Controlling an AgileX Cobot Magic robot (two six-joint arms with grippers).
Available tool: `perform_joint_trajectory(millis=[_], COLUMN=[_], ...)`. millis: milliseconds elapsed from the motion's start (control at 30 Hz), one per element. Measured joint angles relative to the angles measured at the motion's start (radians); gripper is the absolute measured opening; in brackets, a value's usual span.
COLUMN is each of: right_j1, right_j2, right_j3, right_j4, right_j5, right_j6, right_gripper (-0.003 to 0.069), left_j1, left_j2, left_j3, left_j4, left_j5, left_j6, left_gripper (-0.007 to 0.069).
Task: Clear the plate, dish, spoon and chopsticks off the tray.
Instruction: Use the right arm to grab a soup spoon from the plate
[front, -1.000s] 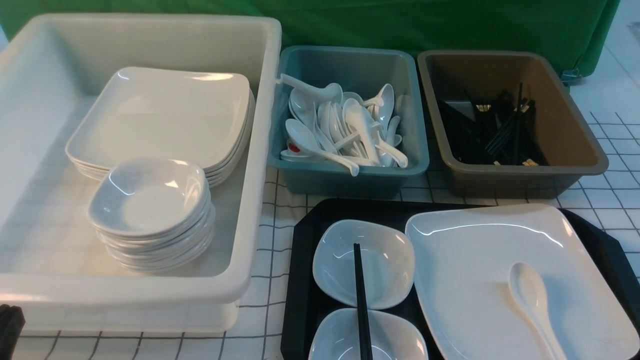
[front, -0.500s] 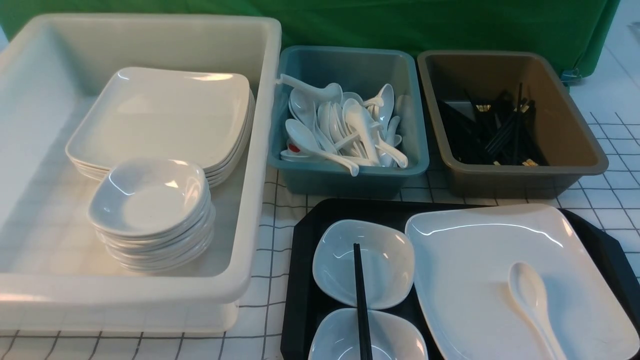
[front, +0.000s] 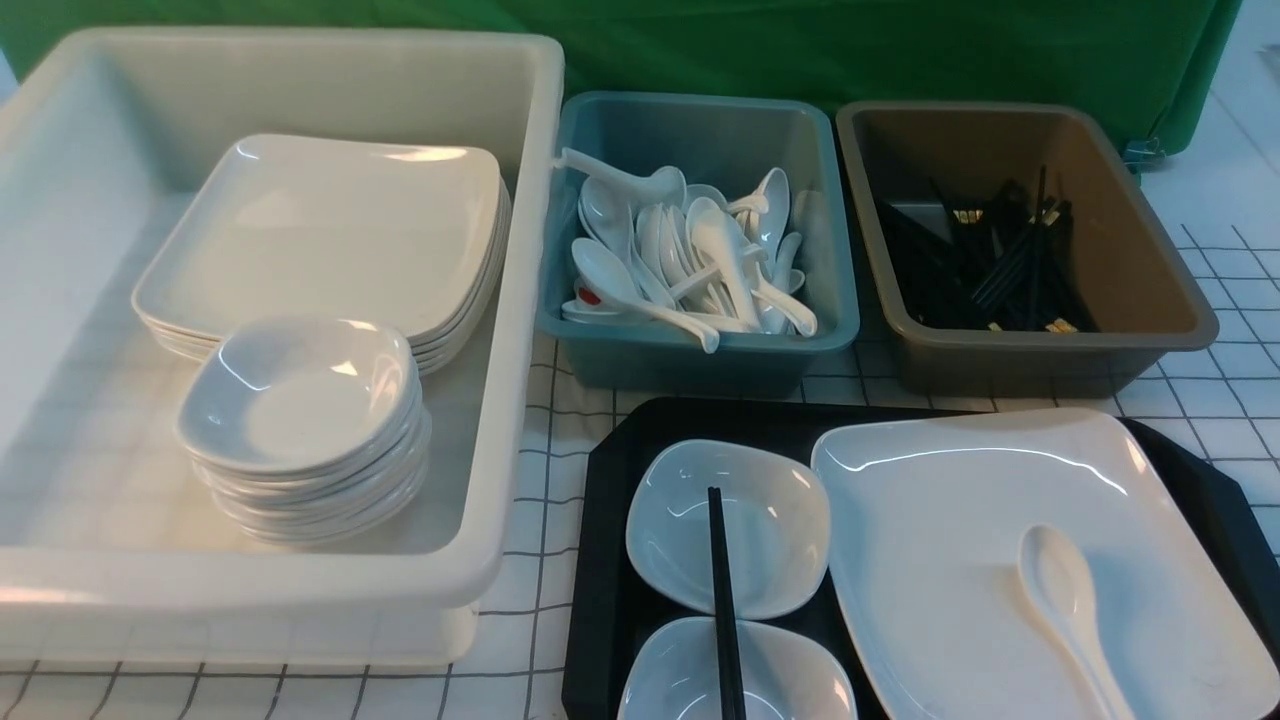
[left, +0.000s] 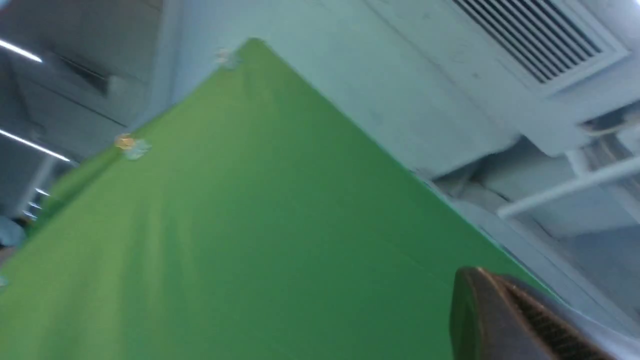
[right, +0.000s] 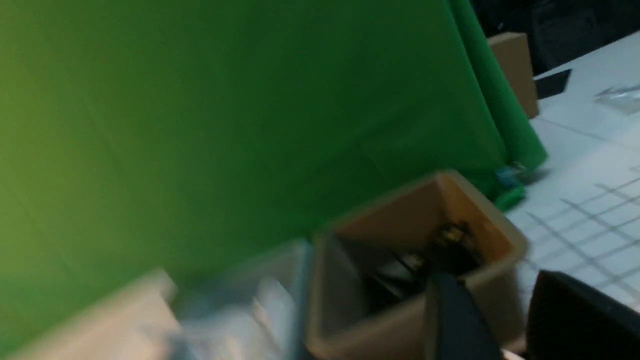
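Three tubs line the checked cloth (front: 1230, 400) ahead of me, before a green backdrop (front: 800, 50). The big white tub (front: 300, 45), on my left, holds a stack of square plates (front: 330, 235), with a stack of small dishes (front: 300, 400) in front of it. The teal tub (front: 700, 365) in the middle is heaped with white soup spoons (front: 700, 260). The brown tub (front: 1050, 365) on my right holds a jumble of black sticks (front: 1000, 265). Overhead, a slatted ceiling vent (left: 530, 40).
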Motion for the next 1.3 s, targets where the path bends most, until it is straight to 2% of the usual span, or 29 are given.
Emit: perform_joint_trajectory(millis=[33, 67, 100, 167, 233, 300, 333, 433, 467, 500, 533, 600, 633, 667, 733, 767, 833, 900, 933, 967, 1000, 1033, 1133, 1300], right_j1=[0.000, 0.000, 0.000, 0.000, 0.000, 0.000, 0.006, 0.043, 0.073, 0.097, 0.104, 0.206, 0.206, 0.287, 0.357, 0.364, 0.444, 0.490, 0.492, 0.503, 0.503, 0.506, 0.490, 0.385], right_j2=[0.000, 0.000, 0.000, 0.000, 0.000, 0.000, 0.000, 0.002, 0.023, 0.045, 0.052, 0.169, 0.181, 0.309, 0.420, 0.435, 0.619, 0.745, 0.756, 0.849, 0.857, 0.914, 1.008, 1.146], right_j3=[0.000, 0.000, 0.000, 0.000, 0.000, 0.000, -0.003, -0.090, -0.176, -0.227, -0.240, -0.393, -0.404, -0.503, -0.575, -0.575, -0.647, -0.680, -0.685, -0.699, -0.700, -0.707, -0.718, -0.756], right_j4=[0.004, 0.011, 0.012, 0.016, 0.016, 0.014, -0.015, -0.106, -0.161, -0.183, -0.187, -0.220, -0.220, -0.233, -0.242, -0.245, -0.283, -0.315, -0.319, -0.332, -0.333, -0.338, -0.341, -0.341], right_j5=[-0.018, -0.053, -0.062, -0.102, -0.137, -0.153, -0.161, -0.035, 0.055, 0.132, 0.132, 0.366, 0.384, 0.577, 0.732, 0.749, 0.947, 1.035, 1.040, 1.074, 1.075, 1.084, 1.089, 1.090], right_j6=[0.043, 0.128, 0.134, 0.174, 0.182, 0.189, 0.214, 0.247, 0.253, 0.239, 0.233, 0.110, 0.099, 0.019, -0.029, -0.029, -0.064, -0.073, -0.074, -0.089, -0.091, -0.111, -0.138, -0.172], right_gripper=[0.0242, 0.0242, 0.0242, 0.0242, 0.0237, 0.0234, 0.0214, 0.0144, 0.0077, 0.0050, 0.0046, 0.0008, 0.0008, 0.0002, 0.0001, 0.0001, 0.0001, 0.0001, 0.0001, 0.0000, 0.0000, -0.0002, -0.0002, -0.0002], left_j1=[0.000, 0.000, 0.000, 0.000, 0.000, 0.000, 0.000, 0.000, 0.000, 0.000, 0.000, -0.008, -0.008, -0.042, -0.093, -0.110, -0.234, -0.360, -0.386, -0.490, -0.503, -0.588, -0.744, -0.884], left_j2=[0.011, 0.069, 0.087, 0.206, 0.352, 0.414, 0.516, 0.655, 0.716, 0.756, 0.765, 0.891, 0.891, 0.961, 1.001, 1.010, 1.051, 1.083, 1.086, 1.112, 1.116, 1.148, 1.218, 1.345], left_j3=[-0.044, -0.164, -0.179, -0.350, -0.486, -0.537, -0.604, -0.647, -0.652, -0.653, -0.653, -0.654, -0.654, -0.654, -0.654, -0.654, -0.661, -0.679, -0.683, -0.699, -0.702, -0.717, -0.755, -0.827], left_j4=[0.010, 0.026, 0.027, 0.033, 0.025, 0.018, -0.006, -0.047, -0.059, -0.066, -0.067, -0.099, -0.099, -0.111, -0.112, -0.113, -0.103, -0.082, -0.080, -0.075, -0.075, -0.073, -0.039, 0.029], left_j5=[0.060, 0.231, 0.253, 0.520, 0.762, 0.862, 1.017, 1.200, 1.276, 1.309, 1.315, 1.356, 1.356, 1.358, 1.356, 1.356, 1.332, 1.300, 1.292, 1.263, 1.260, 1.241, 1.217, 1.210], left_j6=[0.000, 0.000, 0.000, 0.007, 0.061, 0.101, 0.182, 0.301, 0.336, 0.353, 0.356, 0.407, 0.410, 0.429, 0.434, 0.434, 0.438, 0.434, 0.431, 0.424, 0.423, 0.422, 0.421, 0.421], left_gripper=[0.0005, 0.0005, 0.0005, 0.0005, 0.0005, 0.0005, 0.0005, 0.0005, 0.0003, 0.0000, -0.0001, -0.0008, -0.0008, -0.0011, -0.0012, -0.0012, -0.0011, -0.0011, -0.0011, -0.0011, -0.0011, -0.0011, -0.0011, -0.0013])
